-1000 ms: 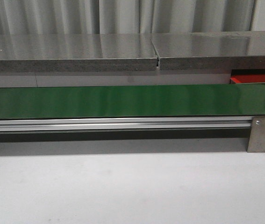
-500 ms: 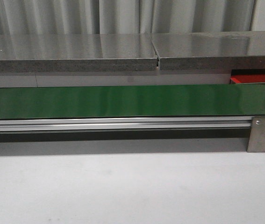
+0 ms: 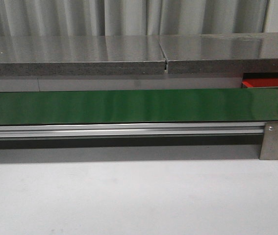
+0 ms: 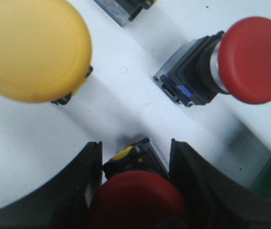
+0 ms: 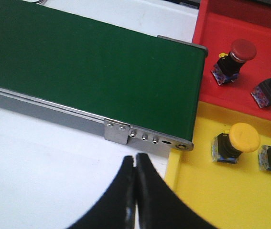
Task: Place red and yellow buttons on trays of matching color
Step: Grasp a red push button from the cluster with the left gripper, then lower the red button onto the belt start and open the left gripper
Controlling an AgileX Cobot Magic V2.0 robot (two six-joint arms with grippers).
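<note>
Holding at the supply end, item by item:

- Left end effector (image 4: 135, 186): fingers (image 4: 85, 191) are set against both sides of the dark body of the gripped red button (image 4: 135, 202), and the grip is judged clamped. Whether that button is lifted off the bench (image 4: 25, 152) cannot be told.
- Loose red button (image 4: 231, 64): laid on its side on the white bench, apart from the fingers.
- Loose yellow button (image 4: 32, 47): cap towards the camera, also apart from the fingers.
- Right end effector (image 5: 135, 188): fingertips pressed together with nothing between them, held over the bench just beside the yellow tray (image 5: 207, 195).
- Red tray (image 5: 211, 71): placed past the end of the green belt (image 5: 78, 67). Two sorted red buttons (image 5: 233, 55) are contained in it.
- Yellow tray: two sorted yellow buttons (image 5: 235, 143) are contained in it, one partly cut by the frame edge.
- Change over the last second: none is recorded in the front view. The belt is shown bare at each instant and neither arm is seen there.

Assessment: sorting is judged partly done. The idle belt suggests the next red button is only now being picked, so the right arm is left waiting by the trays. Risk noted: the neighbouring loose buttons may be knocked when the gripped one is raised
</note>
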